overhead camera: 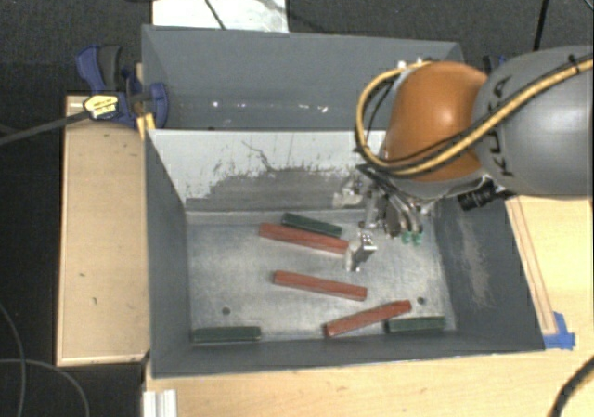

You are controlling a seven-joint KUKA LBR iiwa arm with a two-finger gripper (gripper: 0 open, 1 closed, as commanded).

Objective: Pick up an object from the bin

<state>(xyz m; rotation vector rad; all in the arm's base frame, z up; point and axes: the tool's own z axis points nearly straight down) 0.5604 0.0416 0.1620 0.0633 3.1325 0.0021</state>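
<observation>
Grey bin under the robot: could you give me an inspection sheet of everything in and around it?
Surface: grey metal bin, floor scuffed, scratches on the back wall.
Job's things: three red-brown bars and three dark green bars, lying flat and spread out; one green bar lies against the upper red-brown one.
Clutter: blue clamp at the bin's left back corner, orange-and-black devices and a white sheet behind the bin.
Grippers: claw low in the bin, right of middle, by the right end of the upper red-brown bar; open or shut cannot be told.
Cables: yellow and black cables looped round the orange wrist cover.
Surroundings: light wooden boards around the bin, dark floor beyond.
</observation>
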